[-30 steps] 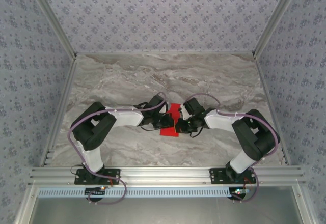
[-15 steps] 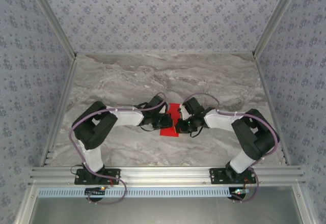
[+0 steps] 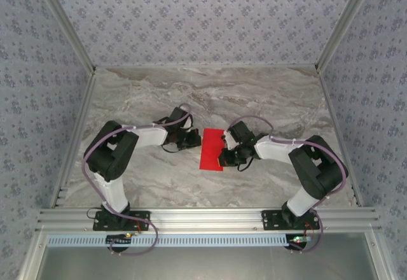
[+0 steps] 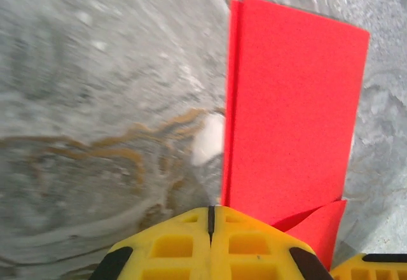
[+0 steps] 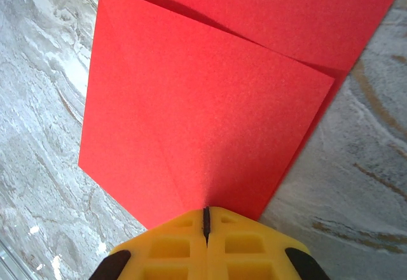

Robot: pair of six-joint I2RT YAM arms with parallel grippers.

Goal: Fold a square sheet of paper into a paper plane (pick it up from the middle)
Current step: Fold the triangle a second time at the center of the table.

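Jaws closed, left gripper (image 4: 210, 219) beside, right gripper (image 5: 205, 219) seemingly pressing, one sheet (image 3: 212, 149).

Grey-veined marble tabletop (image 3: 254, 95), floral grey wallpaper walls (image 3: 203, 19), aluminium rail (image 3: 203, 216) along near edge

The left arm (image 3: 147, 135) and the right arm (image 3: 280, 147) are raised from their bases at the near edge, bent at the elbow, and directed inward toward each other, with the forearms held low. The left gripper (image 3: 193, 139) is pointed to the right, and its yellow fingers (image 4: 191, 226) are pressed together along a thin seam. The right gripper (image 3: 222, 157) is pointed to the left and set slightly nearer the bases, with its yellow fingers (image 5: 229, 229) likewise closed together; a gap is seen between the two grippers.
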